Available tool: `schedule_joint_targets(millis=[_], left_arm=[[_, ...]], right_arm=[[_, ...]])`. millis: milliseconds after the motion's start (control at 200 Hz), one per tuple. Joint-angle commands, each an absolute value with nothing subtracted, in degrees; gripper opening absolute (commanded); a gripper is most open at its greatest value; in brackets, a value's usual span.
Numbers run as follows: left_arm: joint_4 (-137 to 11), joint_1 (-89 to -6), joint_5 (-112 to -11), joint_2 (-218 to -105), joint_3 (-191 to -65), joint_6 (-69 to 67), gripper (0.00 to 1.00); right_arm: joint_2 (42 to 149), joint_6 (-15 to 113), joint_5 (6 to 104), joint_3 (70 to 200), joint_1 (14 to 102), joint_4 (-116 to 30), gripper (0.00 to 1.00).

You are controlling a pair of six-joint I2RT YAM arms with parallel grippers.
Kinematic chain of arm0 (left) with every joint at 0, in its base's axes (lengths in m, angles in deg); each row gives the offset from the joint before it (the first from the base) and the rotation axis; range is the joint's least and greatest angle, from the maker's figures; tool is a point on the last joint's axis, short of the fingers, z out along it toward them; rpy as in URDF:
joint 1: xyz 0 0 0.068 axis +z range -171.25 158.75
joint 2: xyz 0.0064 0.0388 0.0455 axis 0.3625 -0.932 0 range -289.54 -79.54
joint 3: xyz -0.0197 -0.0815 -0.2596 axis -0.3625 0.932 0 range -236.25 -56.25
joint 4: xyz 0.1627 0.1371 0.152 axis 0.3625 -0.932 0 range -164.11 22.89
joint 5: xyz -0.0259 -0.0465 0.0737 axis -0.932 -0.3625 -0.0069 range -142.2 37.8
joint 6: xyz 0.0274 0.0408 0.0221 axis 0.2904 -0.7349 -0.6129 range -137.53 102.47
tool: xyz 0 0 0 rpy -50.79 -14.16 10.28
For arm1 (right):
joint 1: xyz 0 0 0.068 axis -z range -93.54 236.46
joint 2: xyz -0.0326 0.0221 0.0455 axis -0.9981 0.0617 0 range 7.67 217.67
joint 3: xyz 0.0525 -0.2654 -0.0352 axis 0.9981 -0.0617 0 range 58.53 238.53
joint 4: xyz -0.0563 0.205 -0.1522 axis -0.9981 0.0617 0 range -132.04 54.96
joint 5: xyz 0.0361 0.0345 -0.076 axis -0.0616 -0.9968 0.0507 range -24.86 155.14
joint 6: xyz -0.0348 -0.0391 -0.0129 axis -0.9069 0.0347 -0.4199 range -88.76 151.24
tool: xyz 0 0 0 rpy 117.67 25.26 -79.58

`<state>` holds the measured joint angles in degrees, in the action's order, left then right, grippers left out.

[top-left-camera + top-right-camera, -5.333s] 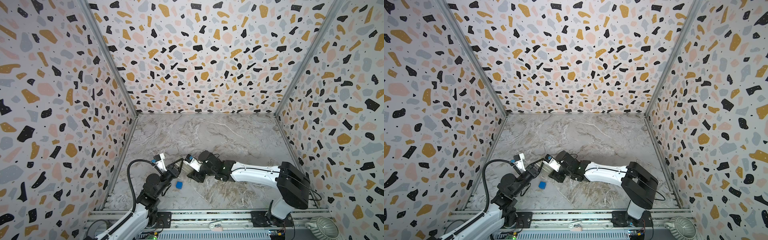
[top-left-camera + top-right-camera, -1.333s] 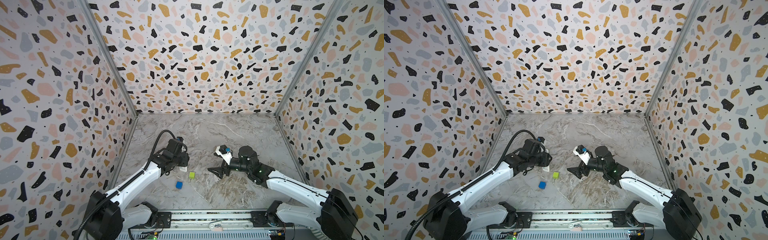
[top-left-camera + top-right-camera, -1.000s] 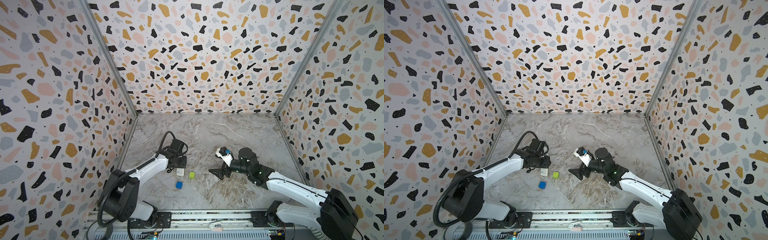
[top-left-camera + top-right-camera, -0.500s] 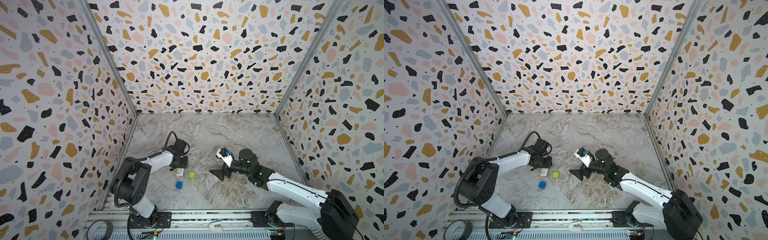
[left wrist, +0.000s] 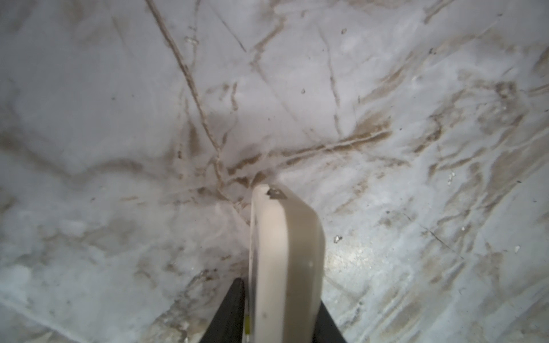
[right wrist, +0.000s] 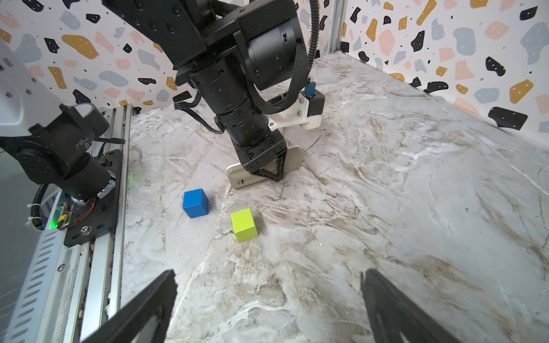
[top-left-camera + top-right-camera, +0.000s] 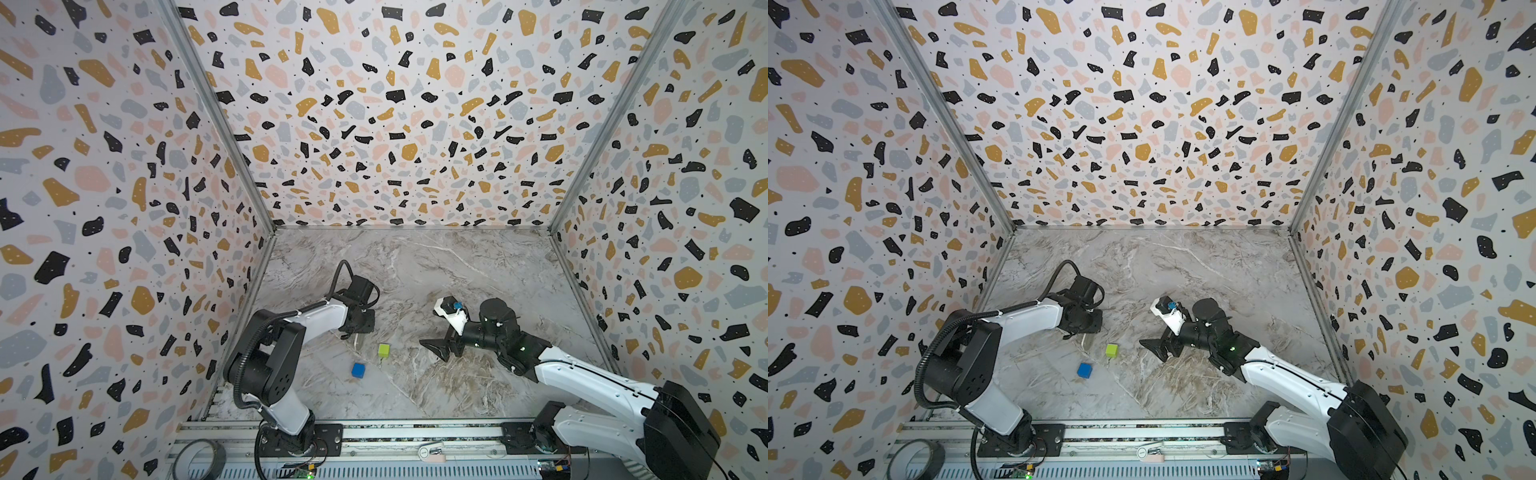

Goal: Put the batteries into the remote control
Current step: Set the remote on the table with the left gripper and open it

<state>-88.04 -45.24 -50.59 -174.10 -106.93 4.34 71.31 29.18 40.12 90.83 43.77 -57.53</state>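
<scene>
In both top views, taking the back wall as 12 o'clock, the remote control [image 7: 357, 341] [image 7: 1086, 340] lies on the marble worktop [image 7: 415, 257] at about 8 o'clock from the middle. Only a pale sliver of it shows there, under the left arm's wrist.

The left claw [image 7: 358, 332] points down over the remote, with one black finger on either side of its body. In the left wrist view the cream remote [image 5: 285, 252] fills the space between the fingers. One finger [image 5: 325, 322] lies against its edge and the other [image 5: 231, 311] stands just beside it. I cannot tell whether the claw is clenched on the remote or only bracketing it. The right wrist view shows the same claw [image 6: 267, 175] set across the remote [image 6: 237, 178], whose two ends stick out past the fingers and rest on the worktop.

A green cube [image 7: 384, 350] [image 6: 244, 224] sits near the remote at about 4 o'clock. A blue cube [image 7: 358, 370] [image 6: 195, 203] sits at 6 o'clock from the remote, apart from the green one.

The right claw [image 7: 440, 345] [image 6: 267, 297] is at 3 o'clock from the remote, beyond the green cube. It is released: its fingers are spread wide over bare marble and hold nothing.
</scene>
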Motion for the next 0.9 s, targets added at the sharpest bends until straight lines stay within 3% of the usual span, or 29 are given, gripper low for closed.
schedule_joint_targets(millis=[0, 165, 380, 646, 821, 891], left_arm=[[-89.06, -44.78, -50.17, -174.55, -107.31, 5.06, 0.36], [-89.86, -44.82, -50.35, -173.90, -107.83, 5.19, 0.45], [-91.53, -44.79, -51.21, -171.88, -108.81, 5.52, 0.50], [-92.42, -44.81, -54.35, -168.28, -109.03, 6.11, 0.90], [-91.53, -44.72, -56.02, -164.49, -109.60, 6.32, 1.00], [-90.88, -44.80, -55.12, -162.45, -109.38, 5.92, 0.99]], right_arm=[[69.96, 28.83, 40.12, 90.54, 44.09, -58.65, 0.99], [70.14, 28.86, 40.10, 90.65, 44.10, -58.66, 0.99], [70.38, 28.70, 40.00, 90.65, 44.11, -58.73, 0.99], [70.60, 29.21, 40.42, 90.68, 44.23, -58.72, 0.99], [70.40, 29.59, 43.44, 90.93, 44.69, -57.30, 0.99], [70.41, 29.95, 46.02, 90.72, 44.96, -56.93, 0.99]])
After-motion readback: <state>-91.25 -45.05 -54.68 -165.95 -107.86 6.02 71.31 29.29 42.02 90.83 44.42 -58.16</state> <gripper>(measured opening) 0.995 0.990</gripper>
